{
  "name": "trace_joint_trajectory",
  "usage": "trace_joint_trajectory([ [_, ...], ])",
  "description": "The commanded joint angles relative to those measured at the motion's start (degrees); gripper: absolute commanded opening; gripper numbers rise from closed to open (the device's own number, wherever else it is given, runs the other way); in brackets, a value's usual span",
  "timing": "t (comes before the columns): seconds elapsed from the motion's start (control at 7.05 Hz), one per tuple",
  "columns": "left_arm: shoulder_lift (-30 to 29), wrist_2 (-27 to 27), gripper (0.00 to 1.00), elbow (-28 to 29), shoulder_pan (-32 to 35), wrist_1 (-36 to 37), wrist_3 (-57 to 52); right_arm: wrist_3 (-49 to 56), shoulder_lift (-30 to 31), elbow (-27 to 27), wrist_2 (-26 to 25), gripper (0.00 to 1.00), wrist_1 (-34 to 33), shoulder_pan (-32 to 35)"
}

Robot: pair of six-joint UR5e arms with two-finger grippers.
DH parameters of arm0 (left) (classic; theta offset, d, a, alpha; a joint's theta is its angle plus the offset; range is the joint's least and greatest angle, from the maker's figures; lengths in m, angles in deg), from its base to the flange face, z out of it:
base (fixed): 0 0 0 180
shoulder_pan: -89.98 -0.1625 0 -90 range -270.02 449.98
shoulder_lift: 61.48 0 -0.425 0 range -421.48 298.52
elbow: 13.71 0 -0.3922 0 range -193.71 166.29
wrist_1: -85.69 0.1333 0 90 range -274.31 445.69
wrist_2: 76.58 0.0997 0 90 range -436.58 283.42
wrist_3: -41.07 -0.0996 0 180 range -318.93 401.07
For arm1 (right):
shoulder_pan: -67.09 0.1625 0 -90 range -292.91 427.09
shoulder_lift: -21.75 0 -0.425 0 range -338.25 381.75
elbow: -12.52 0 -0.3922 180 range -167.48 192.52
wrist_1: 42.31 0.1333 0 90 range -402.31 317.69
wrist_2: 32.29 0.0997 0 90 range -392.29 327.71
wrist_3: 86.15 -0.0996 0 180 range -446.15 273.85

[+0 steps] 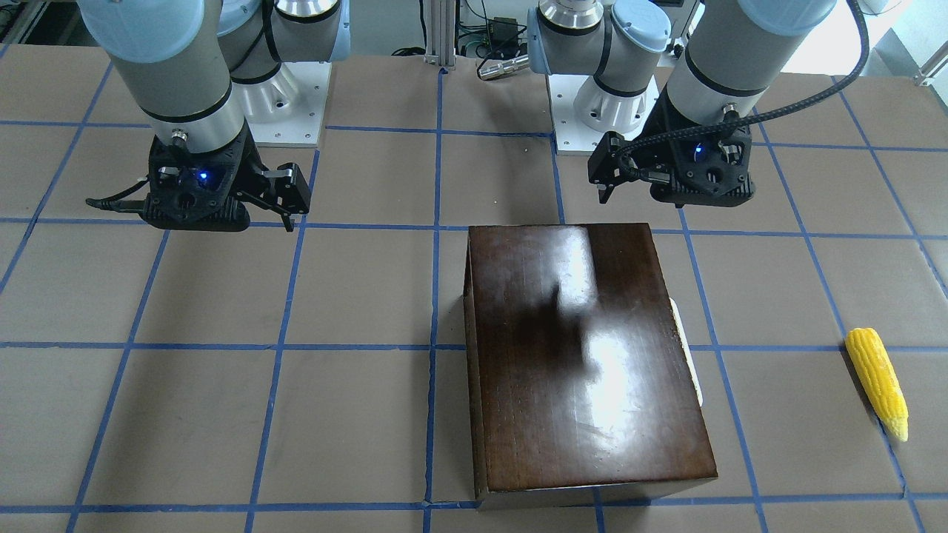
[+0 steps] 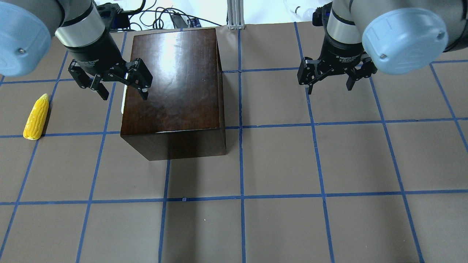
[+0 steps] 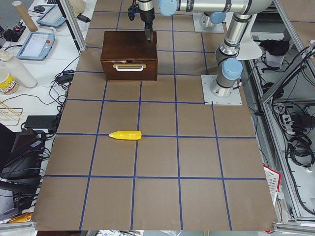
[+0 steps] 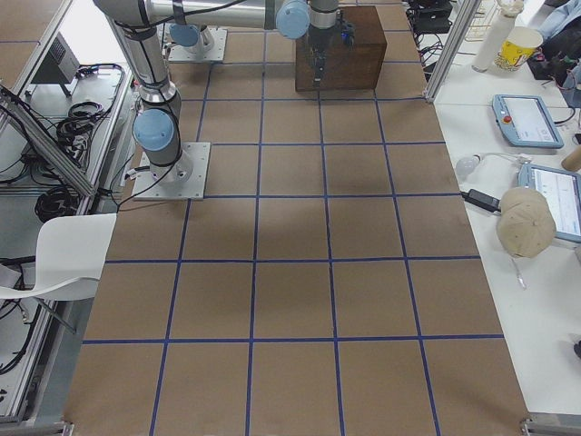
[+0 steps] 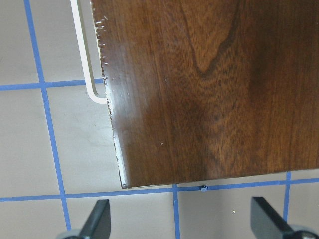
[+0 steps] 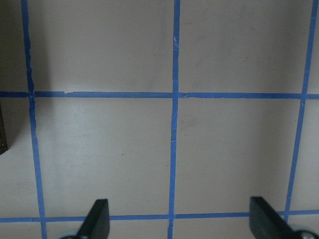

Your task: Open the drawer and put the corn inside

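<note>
The glossy dark-brown box (image 2: 172, 91) stands on the taped table, left of centre in the overhead view. Its drawer (image 3: 129, 72) is shut, and the front panel with a white handle (image 2: 123, 98) faces the robot's left. The yellow corn (image 2: 36, 117) lies on the table beyond that front, apart from the box; it also shows in the front-facing view (image 1: 878, 381). My left gripper (image 2: 124, 95) is open and empty, hovering above the box's handle-side top edge (image 5: 112, 124). My right gripper (image 2: 329, 87) is open and empty over bare table right of the box.
The table is brown board with a blue tape grid. The arm bases (image 1: 600, 111) stand on the robot's side of the box. Side benches hold tablets (image 3: 38, 45) and cups (image 4: 511, 45) past the table's edges.
</note>
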Motion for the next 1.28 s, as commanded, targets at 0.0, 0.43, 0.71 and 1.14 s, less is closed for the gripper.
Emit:
trace_joint_trajectory([
  [0.0,-0.02,0.11,1.0,-0.05,-0.09,0.0,-0.06,0.0,0.07,0.0,0.0,1.0,0.09,0.0],
  [0.43,-0.98,0.1,1.0,1.0,-0.79,0.61,0.11,0.0,-0.01,0.0,0.0,1.0,0.09,0.0],
  [0.71,-1.77,0.46,1.0,1.01,-0.88,1.93,0.12,0.0,-0.02,0.0,0.0,1.0,0.0,0.0],
  [1.14,-2.75,0.11,1.0,0.39,-1.05,6.23,0.12,0.0,0.07,0.0,0.0,1.0,0.0,0.0],
])
